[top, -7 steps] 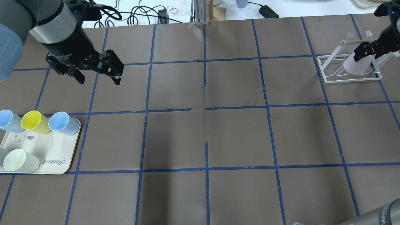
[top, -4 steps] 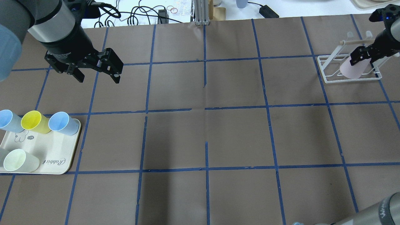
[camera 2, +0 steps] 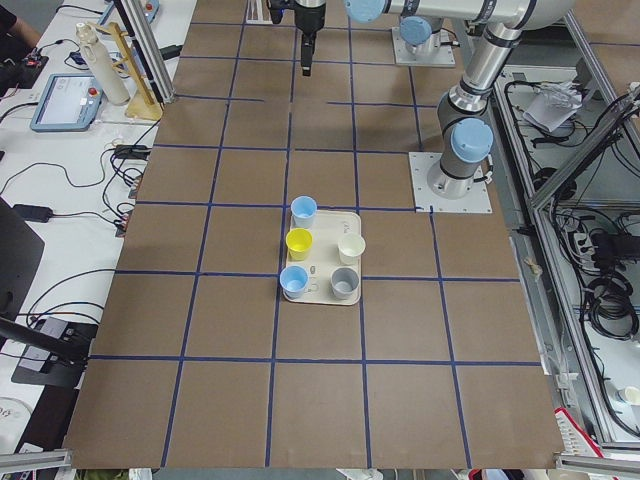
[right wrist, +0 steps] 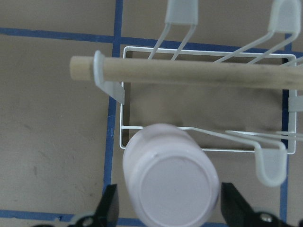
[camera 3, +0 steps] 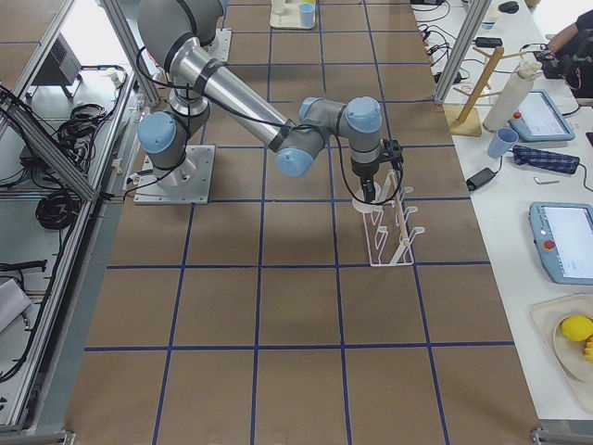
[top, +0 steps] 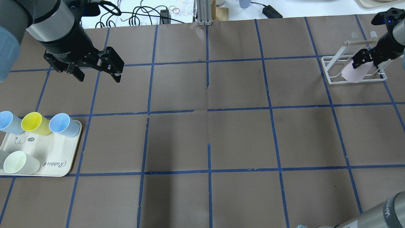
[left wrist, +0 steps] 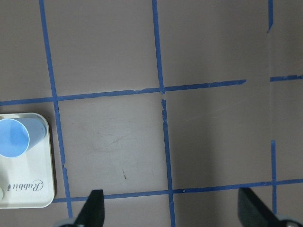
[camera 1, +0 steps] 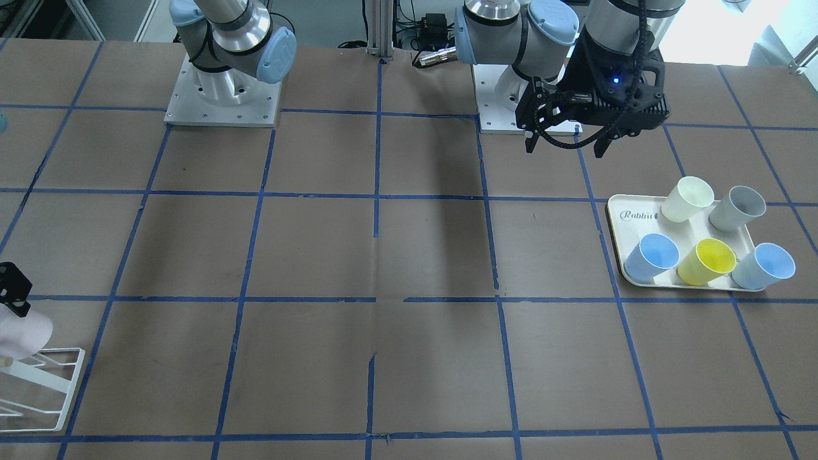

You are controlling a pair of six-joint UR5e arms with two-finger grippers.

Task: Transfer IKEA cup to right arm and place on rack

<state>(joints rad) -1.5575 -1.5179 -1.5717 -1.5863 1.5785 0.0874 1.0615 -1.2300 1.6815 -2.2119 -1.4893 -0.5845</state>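
Observation:
The pale pink IKEA cup (top: 352,74) is upside down over the white wire rack (top: 329,72) at the far right of the table. My right gripper (top: 366,60) is opening around the cup. In the right wrist view the cup's base (right wrist: 169,189) faces the camera between the fingers (right wrist: 110,206), just in front of the rack's wooden bar (right wrist: 189,74). From the front the cup (camera 1: 22,332), a rack corner (camera 1: 61,383) and part of my right gripper show at the left edge. My left gripper (top: 96,72) is open and empty above the table, far left.
A cream "Rabbit" tray (top: 53,158) at the near left holds blue cups (top: 61,124), a yellow cup (top: 33,123), a cream cup (top: 17,162) and a grey cup (camera 1: 738,207). Cables and a metal post (top: 204,12) lie beyond the far edge.
My right gripper has moved the pink cup lower onto the rack. My left gripper has stayed in place, still open.

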